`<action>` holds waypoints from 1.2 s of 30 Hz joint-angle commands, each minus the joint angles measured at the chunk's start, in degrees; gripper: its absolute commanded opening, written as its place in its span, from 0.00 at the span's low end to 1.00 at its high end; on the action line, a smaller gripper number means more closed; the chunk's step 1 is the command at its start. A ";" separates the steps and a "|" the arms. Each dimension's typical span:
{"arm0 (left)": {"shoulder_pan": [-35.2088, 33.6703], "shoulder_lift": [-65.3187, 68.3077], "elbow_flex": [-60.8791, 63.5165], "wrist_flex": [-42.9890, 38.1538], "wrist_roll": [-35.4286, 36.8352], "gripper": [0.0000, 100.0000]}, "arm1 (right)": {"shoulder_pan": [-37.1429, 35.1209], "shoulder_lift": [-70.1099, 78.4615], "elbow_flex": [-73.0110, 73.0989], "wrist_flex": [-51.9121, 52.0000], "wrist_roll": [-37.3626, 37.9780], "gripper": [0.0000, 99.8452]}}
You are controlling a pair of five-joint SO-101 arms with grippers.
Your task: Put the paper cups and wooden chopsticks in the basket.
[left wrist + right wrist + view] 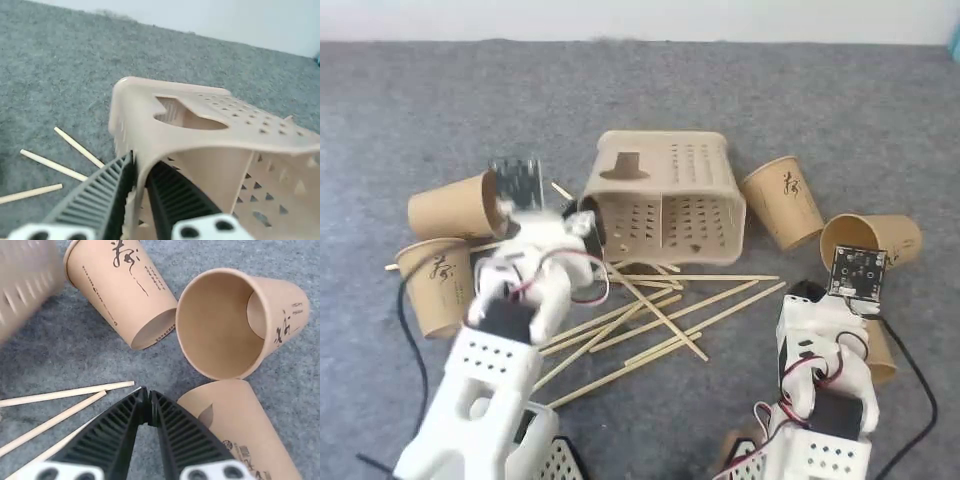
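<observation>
The beige perforated basket lies tipped over mid-table. My left gripper is shut on the basket's rim at its left corner. Two paper cups lie on their sides left of that arm. Several wooden chopsticks are scattered in front of the basket. My right gripper is shut on nothing, close to three paper cups: one lying, one with its mouth towards me, one beside the fingers.
Grey carpet covers the table. Right of the basket lie two cups, and a third is partly under the right arm. Loose chopsticks lie beside the basket's left corner, others by the right gripper.
</observation>
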 commanded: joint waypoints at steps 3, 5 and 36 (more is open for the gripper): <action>-0.97 14.15 -30.64 18.37 1.14 0.01 | 0.57 -0.48 -0.70 -1.19 -0.44 0.01; -0.97 22.68 -39.16 23.03 1.14 0.01 | 0.57 -0.48 -0.62 -1.19 -0.44 0.01; -5.89 75.52 -108.97 64.79 -17.23 0.01 | 0.22 -0.48 -0.35 -1.19 1.41 0.01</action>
